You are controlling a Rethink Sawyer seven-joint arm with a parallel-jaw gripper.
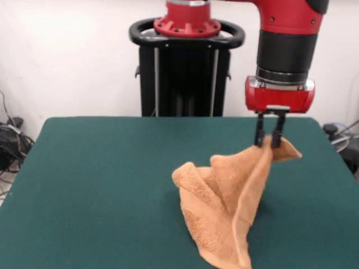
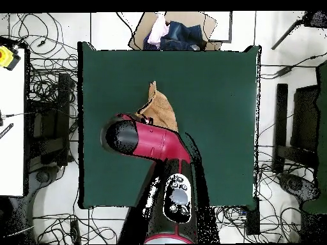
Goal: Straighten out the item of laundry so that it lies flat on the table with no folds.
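From my front camera, left to right: the left half of the green table (image 1: pixel 90 185) is bare felt, with lots of open room from the left edge in to the middle. The towel (image 1: pixel 224 207) sits right of centre. Its lower end trails toward the near edge and runs to the bottom of my picture, so I can't see where it ends. The left part is a bunched lump lying on the felt. From there the cloth rises in a tilted ridge up and to the right.

The gripper (image 1: pixel 268 135) has the top of that ridge. I see two dark fingers (image 1: pixel 259 133) hanging below the red wrist block, pinched close together on the cloth, with a small corner flap sticking out to their right. So the jaws are nearly closed, with towel between them and that corner lifted clear of the table. The towel is far from flat: several folds, one long hem running down the right side.

Right of the towel I get a narrower strip of bare felt before the right edge. The far strip behind the gripper is also clear.

Overhead: the arm covers much of the towel (image 2: pixel 163 110). Only a tan wedge pokes out, around mid-table. I see open felt (image 2: pixel 217 127) on all sides, and cables on the floor around the table.
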